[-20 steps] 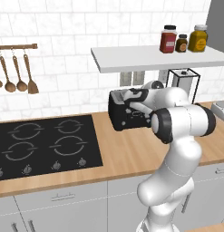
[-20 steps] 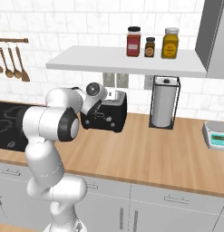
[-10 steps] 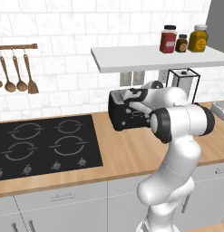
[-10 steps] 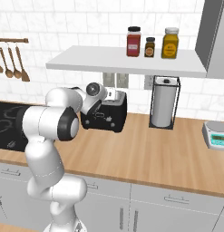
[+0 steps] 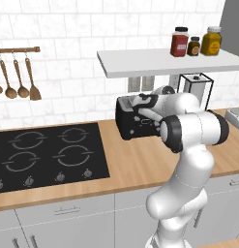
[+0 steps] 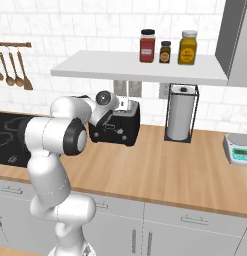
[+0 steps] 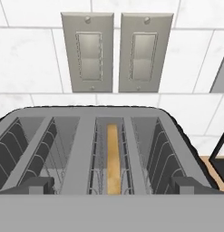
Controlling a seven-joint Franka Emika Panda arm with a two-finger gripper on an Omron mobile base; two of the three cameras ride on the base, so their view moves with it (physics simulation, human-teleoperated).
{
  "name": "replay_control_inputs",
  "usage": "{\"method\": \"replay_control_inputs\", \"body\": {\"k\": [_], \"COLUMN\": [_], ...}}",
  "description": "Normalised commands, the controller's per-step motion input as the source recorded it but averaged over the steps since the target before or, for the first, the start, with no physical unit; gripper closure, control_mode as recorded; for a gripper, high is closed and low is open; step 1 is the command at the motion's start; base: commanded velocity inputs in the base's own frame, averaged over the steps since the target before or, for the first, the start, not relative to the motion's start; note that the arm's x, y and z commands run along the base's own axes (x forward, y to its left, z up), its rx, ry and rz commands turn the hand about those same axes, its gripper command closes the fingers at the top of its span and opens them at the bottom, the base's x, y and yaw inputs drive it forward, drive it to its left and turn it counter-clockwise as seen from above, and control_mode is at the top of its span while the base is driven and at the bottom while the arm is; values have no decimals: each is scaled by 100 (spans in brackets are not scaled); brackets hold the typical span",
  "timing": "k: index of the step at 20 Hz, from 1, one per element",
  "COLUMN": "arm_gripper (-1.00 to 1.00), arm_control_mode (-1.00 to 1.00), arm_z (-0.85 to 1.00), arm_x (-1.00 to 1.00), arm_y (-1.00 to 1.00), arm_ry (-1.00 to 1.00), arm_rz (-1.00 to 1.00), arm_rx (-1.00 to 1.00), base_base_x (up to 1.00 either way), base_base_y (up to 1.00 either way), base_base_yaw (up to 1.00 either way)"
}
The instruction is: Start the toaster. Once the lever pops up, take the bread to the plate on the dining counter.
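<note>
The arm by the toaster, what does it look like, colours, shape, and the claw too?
The arm is glossy white, built of rounded, bulbous segments with dark grey bands at the joints. In the hand view, the claw shows two small, blocky dark grey fingertips. No cables or markings are visible.

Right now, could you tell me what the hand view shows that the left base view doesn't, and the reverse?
Hand view alone: the bread standing on edge in the toaster's third slot from the left, the other slots empty, and the open gripper above them. Left base view alone: the black hob, the hanging utensils and the shelf jars. Both share the toaster and the wall outlets behind it.
</note>
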Motion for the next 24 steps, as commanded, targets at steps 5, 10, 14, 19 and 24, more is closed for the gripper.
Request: {"method": "replay_control_inputs", "body": {"k": [5, 10, 14, 19, 24], "arm_gripper": [-100, -100, -100, -100, -100], "arm_control_mode": [-100, -100, -100, -100, -100], "arm_z": [-1, 0, 0, 0, 0], "arm_x": [2, 0, 0, 0, 0], "arm_y": [-2, 0, 0, 0, 0], "arm_ry": [0, 0, 0, 0, 0], "arm_rz": [0, 0, 0, 0, 0], "arm_rx": [0, 0, 0, 0, 0], "base_base_x": [0, 0, 0, 0, 0], "base_base_y": [0, 0, 0, 0, 0], "base_base_yaw": [0, 0, 0, 0, 0]}}
